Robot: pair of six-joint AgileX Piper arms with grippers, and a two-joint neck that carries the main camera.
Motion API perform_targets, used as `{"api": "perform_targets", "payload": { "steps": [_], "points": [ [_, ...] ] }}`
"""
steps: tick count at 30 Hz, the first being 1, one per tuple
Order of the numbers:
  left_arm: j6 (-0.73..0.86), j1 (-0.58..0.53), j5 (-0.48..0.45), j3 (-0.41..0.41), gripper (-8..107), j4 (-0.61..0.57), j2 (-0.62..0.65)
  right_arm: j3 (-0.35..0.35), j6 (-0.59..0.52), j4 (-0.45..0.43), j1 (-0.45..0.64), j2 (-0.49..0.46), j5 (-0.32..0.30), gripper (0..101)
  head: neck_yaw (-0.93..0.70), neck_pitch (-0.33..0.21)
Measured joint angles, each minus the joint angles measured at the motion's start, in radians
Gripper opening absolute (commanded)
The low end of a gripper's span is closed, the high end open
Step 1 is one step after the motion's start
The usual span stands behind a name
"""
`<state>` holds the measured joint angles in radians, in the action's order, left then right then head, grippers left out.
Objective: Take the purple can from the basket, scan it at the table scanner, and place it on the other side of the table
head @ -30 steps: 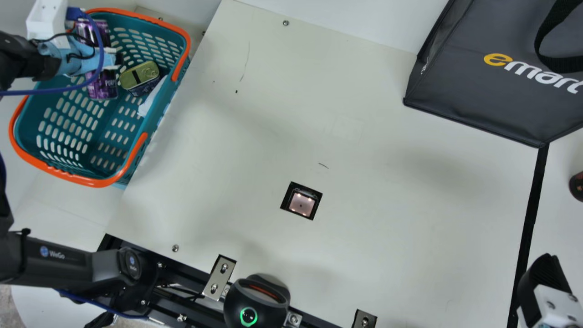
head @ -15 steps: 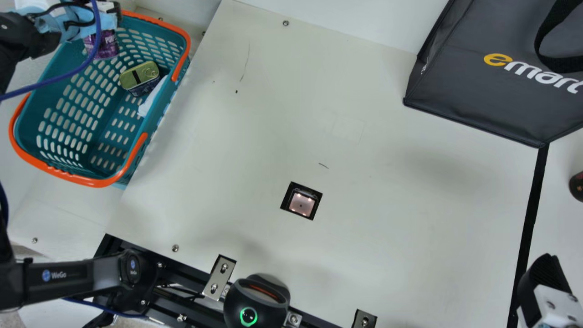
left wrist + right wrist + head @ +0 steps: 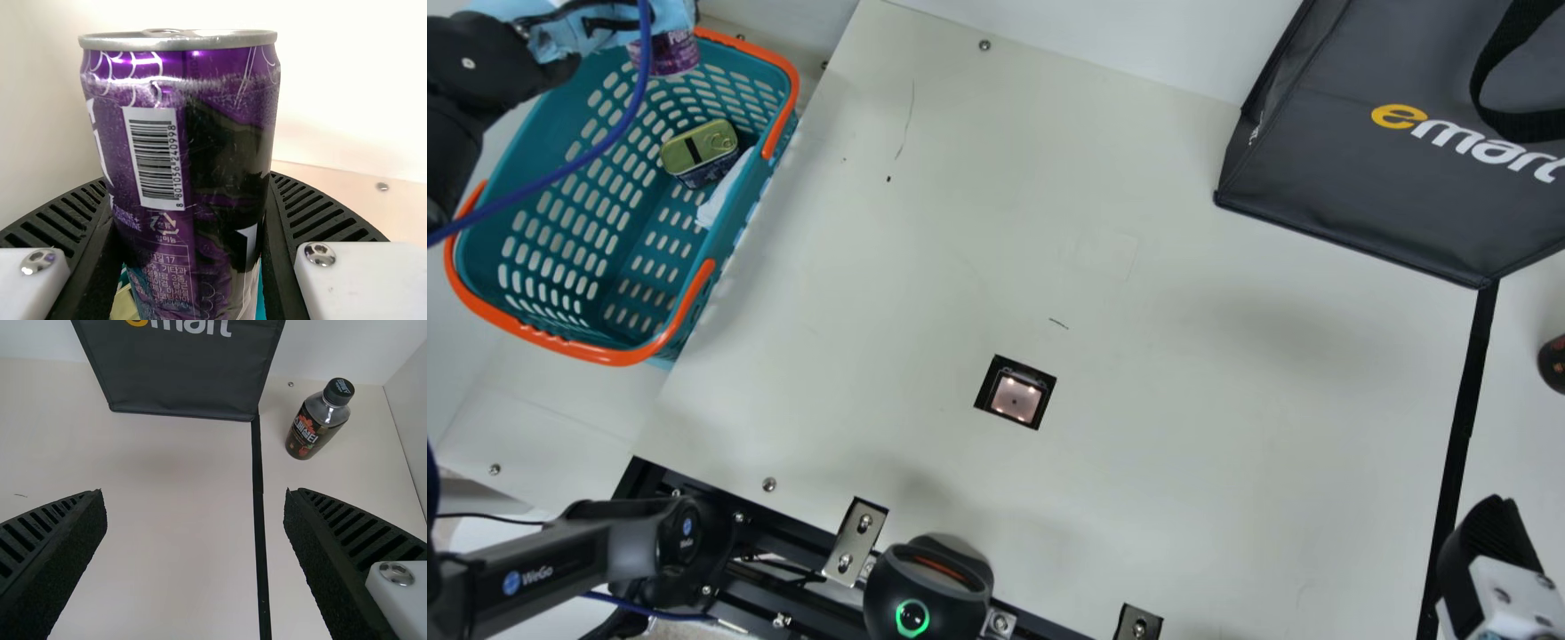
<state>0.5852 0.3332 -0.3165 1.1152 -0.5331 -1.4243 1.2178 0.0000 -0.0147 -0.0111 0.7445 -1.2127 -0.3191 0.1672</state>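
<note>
At the main view's top left, my left gripper (image 3: 618, 20) is above the far end of the teal basket (image 3: 618, 204), and the lower part of the purple can (image 3: 669, 53) shows beneath it. In the left wrist view both ribbed fingers of my left gripper (image 3: 190, 247) press on the sides of the purple can (image 3: 220, 153), whose barcode faces that camera. The table scanner (image 3: 1016, 397) is a lit square window in the tabletop. My right gripper (image 3: 1489, 551) is at the main view's lower right edge; in the right wrist view, my right gripper (image 3: 193, 553) stands open, its fingers wide apart.
A gold-topped tin (image 3: 701, 149) and a white item (image 3: 720, 194) lie in the basket. A dark grey bag (image 3: 1387, 151) stands at the far right. Right of the black tape line (image 3: 259, 493) is a dark bottle (image 3: 317, 423). A black device (image 3: 929, 587) sits at the near edge.
My left gripper has carried the purple can up from the basket's contents, toward the main view's top edge, then slightly right. The right arm has kept still.
</note>
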Motion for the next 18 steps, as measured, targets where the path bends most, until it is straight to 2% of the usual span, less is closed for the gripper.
{"api": "perform_targets", "payload": {
  "steps": [14, 18],
  "points": [
    [-0.156, -0.192, -0.002, -0.058, -8, 0.089, 0.132, 0.000, 0.000, 0.000, 0.000, 0.000, 0.000, 95, 0.002, 0.000],
    [-0.163, -0.205, -0.013, -0.058, -8, 0.092, 0.139, 0.000, 0.000, 0.000, 0.000, 0.000, 0.000, 95, 0.000, 0.000]
  ]
}}
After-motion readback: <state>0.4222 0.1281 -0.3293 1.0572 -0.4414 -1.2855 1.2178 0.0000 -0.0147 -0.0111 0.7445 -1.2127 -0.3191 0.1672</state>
